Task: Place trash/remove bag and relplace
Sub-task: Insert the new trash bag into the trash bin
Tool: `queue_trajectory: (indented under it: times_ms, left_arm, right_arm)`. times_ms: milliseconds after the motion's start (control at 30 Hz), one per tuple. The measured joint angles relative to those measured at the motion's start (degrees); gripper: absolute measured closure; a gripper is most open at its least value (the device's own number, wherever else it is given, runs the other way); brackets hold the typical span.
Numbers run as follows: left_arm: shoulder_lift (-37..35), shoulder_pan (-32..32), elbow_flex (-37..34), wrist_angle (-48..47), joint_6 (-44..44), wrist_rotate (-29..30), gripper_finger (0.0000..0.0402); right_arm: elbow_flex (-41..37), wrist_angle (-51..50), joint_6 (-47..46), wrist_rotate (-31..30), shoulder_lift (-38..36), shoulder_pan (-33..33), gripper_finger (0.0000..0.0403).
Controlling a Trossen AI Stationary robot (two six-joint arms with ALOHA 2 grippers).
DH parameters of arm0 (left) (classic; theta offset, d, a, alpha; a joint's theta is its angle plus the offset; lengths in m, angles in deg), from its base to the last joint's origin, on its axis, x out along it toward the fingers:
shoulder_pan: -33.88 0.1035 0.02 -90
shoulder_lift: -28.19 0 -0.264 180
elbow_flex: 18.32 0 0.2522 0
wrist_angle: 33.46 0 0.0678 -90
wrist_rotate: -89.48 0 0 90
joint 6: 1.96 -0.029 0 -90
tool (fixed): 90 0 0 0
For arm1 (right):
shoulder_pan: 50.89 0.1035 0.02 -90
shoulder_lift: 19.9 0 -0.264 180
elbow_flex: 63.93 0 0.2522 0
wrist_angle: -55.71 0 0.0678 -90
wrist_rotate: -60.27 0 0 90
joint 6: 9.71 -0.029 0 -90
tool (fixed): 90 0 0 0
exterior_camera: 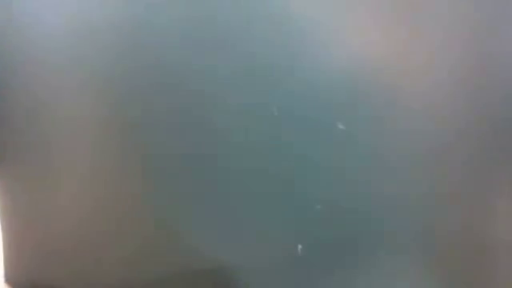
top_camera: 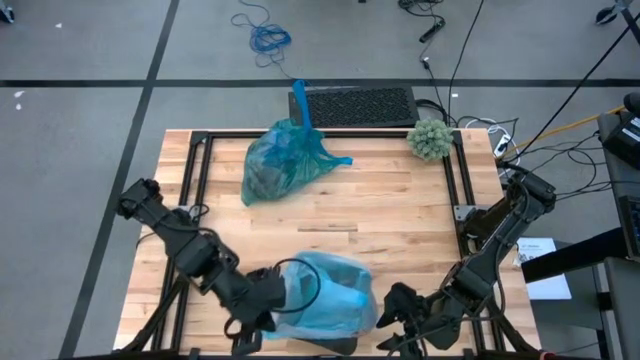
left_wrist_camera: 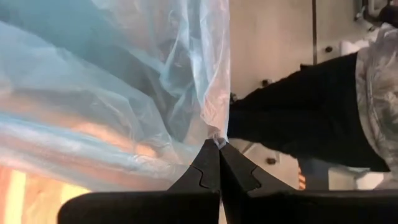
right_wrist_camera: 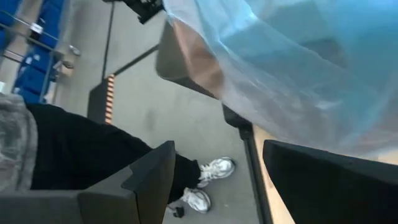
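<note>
Low at the near edge, left pincer [left_wrist_camera: 216, 144] pinching the blue bag [top_camera: 330, 292], right pincer [top_camera: 400, 318] wide, empty

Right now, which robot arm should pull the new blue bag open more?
Probably the right. The left gripper is shut on the bag, while the right gripper is open beside it.

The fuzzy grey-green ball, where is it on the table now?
In the high view, the fuzzy grey-green ball sits at the far right corner of the wooden table, beside the dark mesh bin, right of the tied blue plastic bag.
</note>
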Motion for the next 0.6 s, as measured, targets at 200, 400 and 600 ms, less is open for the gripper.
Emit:
queue_trajectory:
  times_ms: [200,400,600]
  left_arm:
    - [1.49,-3.33,-0.01,1.61,2.76,5.76,0.0402]
    - [4.99,-5.15,-0.06,1.69,3.37,7.12,0.0402]
    - [6.18,-5.17,-0.09,2.38,3.48,8.27,0.0402]
  right_arm:
    - [0.00,4.05,0.48,-0.02,0.00,-0.23,0.0165]
    - [0.00,13.94,5.70,-0.46,0.00,-0.88,0.0165]
    - [2.66,11.19,15.29,-1.93,0.08,-2.49,0.0168]
